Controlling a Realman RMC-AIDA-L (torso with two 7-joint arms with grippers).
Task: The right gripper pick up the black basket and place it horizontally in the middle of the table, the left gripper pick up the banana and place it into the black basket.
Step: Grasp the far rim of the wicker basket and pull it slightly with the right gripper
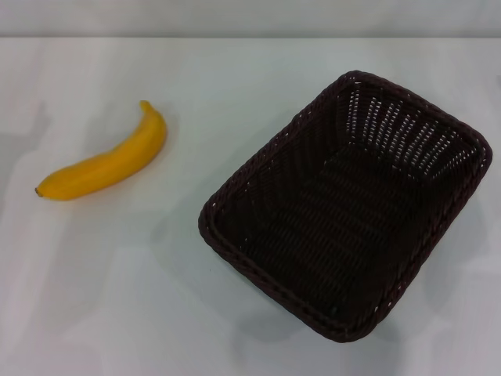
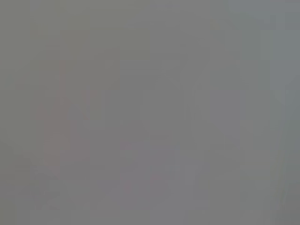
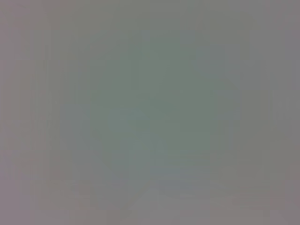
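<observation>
The black basket (image 1: 344, 207) is a large dark woven rectangle. It stands upright on the white table (image 1: 117, 298) at the right of the head view, turned at an angle, and it holds nothing. The banana (image 1: 106, 160) lies flat on the table at the left, well apart from the basket, with its stem toward the far side and its dark tip at the near left. Neither gripper shows in the head view. Both wrist views show only a blank grey field.
The table's far edge (image 1: 250, 36) runs across the top of the head view, with a pale wall behind it. Bare white tabletop lies between the banana and the basket and along the front.
</observation>
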